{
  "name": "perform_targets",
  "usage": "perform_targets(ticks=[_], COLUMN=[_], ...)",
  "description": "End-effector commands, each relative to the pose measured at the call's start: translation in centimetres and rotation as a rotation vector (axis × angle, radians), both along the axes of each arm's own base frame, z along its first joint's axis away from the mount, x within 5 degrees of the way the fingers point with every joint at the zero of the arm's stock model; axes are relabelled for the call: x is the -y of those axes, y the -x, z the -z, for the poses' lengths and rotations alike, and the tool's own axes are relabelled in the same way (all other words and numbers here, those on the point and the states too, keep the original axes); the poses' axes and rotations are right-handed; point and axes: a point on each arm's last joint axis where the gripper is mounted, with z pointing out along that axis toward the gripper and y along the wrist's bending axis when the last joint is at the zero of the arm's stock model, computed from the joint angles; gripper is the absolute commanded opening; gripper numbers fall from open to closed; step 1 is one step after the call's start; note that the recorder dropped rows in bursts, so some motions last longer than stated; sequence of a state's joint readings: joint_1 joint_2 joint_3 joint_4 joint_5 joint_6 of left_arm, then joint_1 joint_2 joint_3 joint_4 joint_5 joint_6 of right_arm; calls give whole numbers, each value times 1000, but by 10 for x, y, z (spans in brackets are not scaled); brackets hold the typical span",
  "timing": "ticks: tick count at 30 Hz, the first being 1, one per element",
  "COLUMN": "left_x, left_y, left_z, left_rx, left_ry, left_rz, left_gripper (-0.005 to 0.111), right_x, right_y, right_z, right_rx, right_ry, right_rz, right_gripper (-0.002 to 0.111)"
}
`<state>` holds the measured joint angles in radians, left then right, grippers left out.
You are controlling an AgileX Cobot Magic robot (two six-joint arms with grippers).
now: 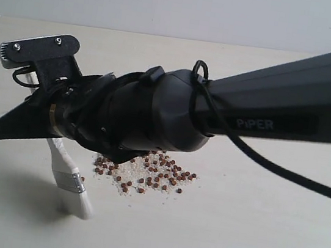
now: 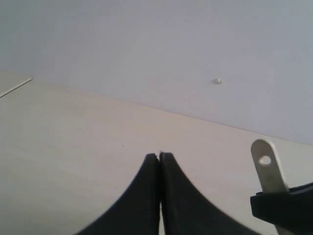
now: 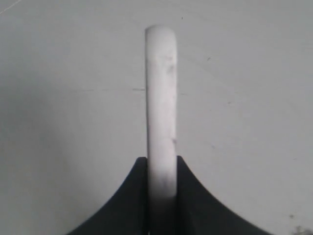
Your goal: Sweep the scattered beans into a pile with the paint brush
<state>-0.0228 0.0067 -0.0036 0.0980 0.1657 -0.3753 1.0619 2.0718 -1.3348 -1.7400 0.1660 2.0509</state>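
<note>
- The beans [image 1: 146, 174] are seen on the table as a loose cluster mixed with whitish crumbs [image 1: 122, 176]; the far edge of the cluster is hidden under the right arm [image 1: 228, 117].
- The paint brush [image 1: 74, 182] is held steeply, handle up and bristles down, and the bristle tips appear to rest on the table.
- In the exterior view the beans lie just to the right of the bristles, with a narrow bare gap between them; a stroke toward that side is judged to be what is called for next.
- The right gripper [image 3: 161, 160] is clamped on the flat handle, which is seen edge-on between its jaws.
- The left gripper [image 2: 160, 157] is fully closed with nothing in it and is held clear of the beans, so the right arm is the nearer one.
- The table [image 1: 248, 240] is pale, smooth and matt, and a plain light wall [image 1: 200, 11] rises behind it.
</note>
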Motion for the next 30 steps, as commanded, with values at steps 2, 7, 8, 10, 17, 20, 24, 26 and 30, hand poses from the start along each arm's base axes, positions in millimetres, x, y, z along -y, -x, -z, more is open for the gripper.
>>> perform_targets(ticks=[2, 7, 8, 10, 17, 20, 24, 26, 30], left_x=[0, 0, 0, 0, 0, 0, 0, 0, 0], left_y=[0, 0, 0, 0, 0, 0, 0, 0, 0], left_z=[1, 1, 1, 1, 1, 1, 1, 1, 1], left_rx=[6, 6, 6, 6, 6, 6, 6, 6, 6], left_ry=[2, 2, 2, 2, 2, 2, 2, 2, 2], left_rz=[7, 7, 7, 7, 7, 7, 7, 7, 7], left_gripper=[0, 0, 0, 0, 0, 0, 0, 0, 0], right_x=[8, 12, 13, 15, 10, 8, 28, 47, 96], right_y=[-15, -19, -20, -22, -9, 8, 22, 19, 15], right_z=[-7, -9, -10, -11, -39, -69, -124, -146, -163], right_rx=[151, 221, 230, 258, 199, 214, 244, 255, 208], right_ry=[61, 104, 110, 123, 29, -7, -125, -184, -440], right_rz=[99, 131, 137, 166, 24, -215, -535, -632, -887], right_gripper=[0, 0, 0, 0, 0, 0, 0, 0, 0])
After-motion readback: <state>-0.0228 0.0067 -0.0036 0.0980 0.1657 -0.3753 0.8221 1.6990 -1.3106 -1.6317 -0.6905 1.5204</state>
